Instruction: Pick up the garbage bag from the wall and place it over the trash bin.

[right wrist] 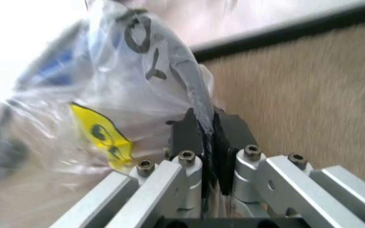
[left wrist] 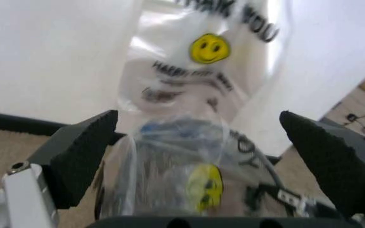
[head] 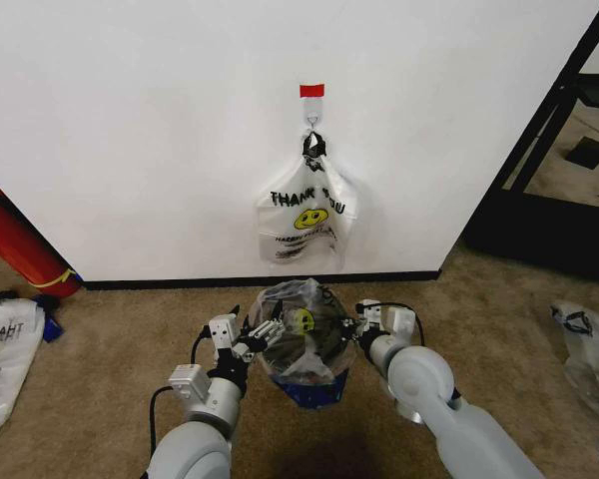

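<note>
The garbage bag (head: 301, 321), thin clear plastic with a yellow smiley and a blue piece inside, is draped over the trash bin (head: 324, 351), whose black mesh shows through it on the carpet below the wall (head: 130, 130). My right gripper (head: 362, 334) is at the bin's right side; in the right wrist view this gripper (right wrist: 205, 123) is shut on a fold of the bag (right wrist: 106, 95). My left gripper (head: 252, 337) is at the bin's left side. In the left wrist view the left gripper (left wrist: 198, 116) stands wide open with the bag (left wrist: 176, 161) ahead of it.
Another printed bag (head: 304, 215) hangs from the metal hook (head: 312, 125) under red tape (head: 311, 91). A red cylinder (head: 20, 249) leans at left above a bag on the floor (head: 5, 359). A further bag (head: 589, 349) and a black frame (head: 549, 200) are at right.
</note>
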Robot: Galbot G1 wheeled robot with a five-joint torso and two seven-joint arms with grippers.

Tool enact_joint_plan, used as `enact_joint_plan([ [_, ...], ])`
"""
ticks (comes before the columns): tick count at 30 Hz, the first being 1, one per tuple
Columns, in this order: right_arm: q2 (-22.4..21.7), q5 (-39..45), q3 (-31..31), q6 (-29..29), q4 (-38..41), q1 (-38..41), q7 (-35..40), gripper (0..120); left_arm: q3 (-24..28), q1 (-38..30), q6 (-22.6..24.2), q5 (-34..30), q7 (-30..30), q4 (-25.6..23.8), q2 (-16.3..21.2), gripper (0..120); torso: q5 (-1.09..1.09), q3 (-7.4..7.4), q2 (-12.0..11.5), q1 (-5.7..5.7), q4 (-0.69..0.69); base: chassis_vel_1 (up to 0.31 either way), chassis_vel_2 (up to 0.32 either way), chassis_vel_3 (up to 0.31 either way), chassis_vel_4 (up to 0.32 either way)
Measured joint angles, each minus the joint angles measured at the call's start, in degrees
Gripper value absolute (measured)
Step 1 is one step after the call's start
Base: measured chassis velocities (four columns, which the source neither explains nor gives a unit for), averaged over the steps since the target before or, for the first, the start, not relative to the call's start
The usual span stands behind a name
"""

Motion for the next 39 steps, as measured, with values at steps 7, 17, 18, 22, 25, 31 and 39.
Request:
enact_joint_plan([
  [7,4.20,-2.03,4.32,6.58,4.04,-5.65,-1.68,1,0.38,4.67,-0.30,0.97,1.54,-2.48,1.33,100,0.01,0.00,0.00,0.00,0.03,0.000,0.000,0.000,0.000],
  [17,9.94,3.13,14.04,12.20,9.33,-13.89,-4.14,1,-1.89,12.68,-3.87,-5.57,2.97,-3.13,-0.10,100,0.00,0.00,0.00,0.00,0.01,0.000,0.000,0.000,0.000],
  [18,10.74,4.45,15.34,12.47,9.79,-14.39,-4.14,1,-1.88,13.86,-4.62,-6.92,3.85,-3.18,-0.17,100,0.00,0.00,0.00,0.00,0.01,0.000,0.000,0.000,0.000],
  [22,12.57,7.35,17.77,12.60,10.66,-15.34,-4.05,1,-1.01,16.24,-6.35,-10.91,7.03,-2.86,-0.30,100,0.01,0.00,0.00,0.00,0.02,0.000,0.000,0.000,0.000],
  [25,13.36,8.25,18.56,12.54,11.25,-16.03,-3.97,1,0.25,16.02,-6.65,-12.95,8.85,-1.66,-0.90,100,0.01,0.00,0.00,0.00,0.02,0.000,0.000,0.000,0.000],
  [31,14.12,9.01,18.81,11.91,13.14,-17.11,-3.96,1,2.08,13.62,-5.70,-14.92,11.44,0.35,-1.77,98,0.01,0.00,0.00,0.00,0.01,0.000,0.000,0.000,0.000],
  [39,15.24,9.21,18.83,11.27,14.35,-18.00,-4.12,1,3.16,11.02,-4.00,-18.58,13.07,2.69,-2.94,88,0.00,0.00,0.00,0.00,0.01,0.000,0.000,0.000,0.000],
])
